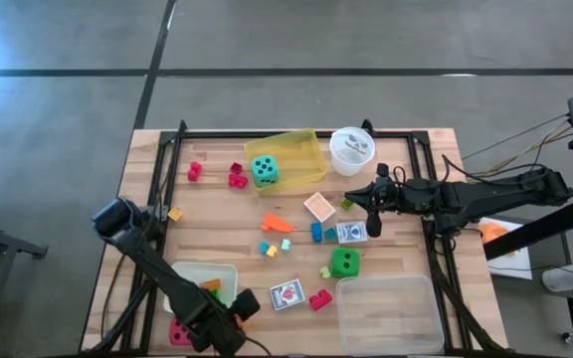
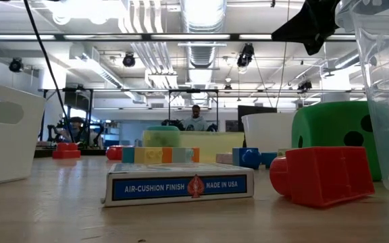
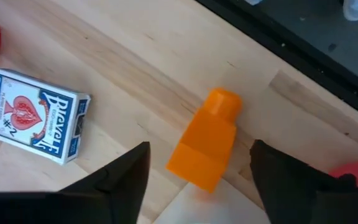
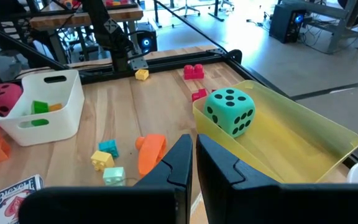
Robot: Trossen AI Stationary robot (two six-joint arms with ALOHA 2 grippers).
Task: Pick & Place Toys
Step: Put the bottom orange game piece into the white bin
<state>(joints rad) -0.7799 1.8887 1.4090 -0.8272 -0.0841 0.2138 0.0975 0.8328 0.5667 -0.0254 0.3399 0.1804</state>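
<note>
An orange block (image 3: pixel 205 146) lies on its side on the wooden table by the near edge, next to the white tray (image 1: pixel 189 273). My left gripper (image 3: pixel 201 163) (image 1: pixel 239 306) points down over it, open. One finger stands on each side of the block, and neither touches it. My right gripper (image 4: pixel 192 158) (image 1: pixel 373 219) hangs shut above the table's middle right with nothing in it. A teal die (image 1: pixel 264 171) sits in the yellow tray (image 1: pixel 306 149). A green die (image 1: pixel 344 263), a card deck (image 3: pixel 33 116), a red block (image 1: pixel 318 299) and several small blocks lie on the table.
The white tray holds green and orange blocks. A clear tray (image 1: pixel 391 316) stands at the near right, and a white cup (image 1: pixel 351 149) at the far right. A pink die (image 1: pixel 179 332) lies by the near edge beside my left arm. A second card deck (image 1: pixel 351 232) lies under my right gripper.
</note>
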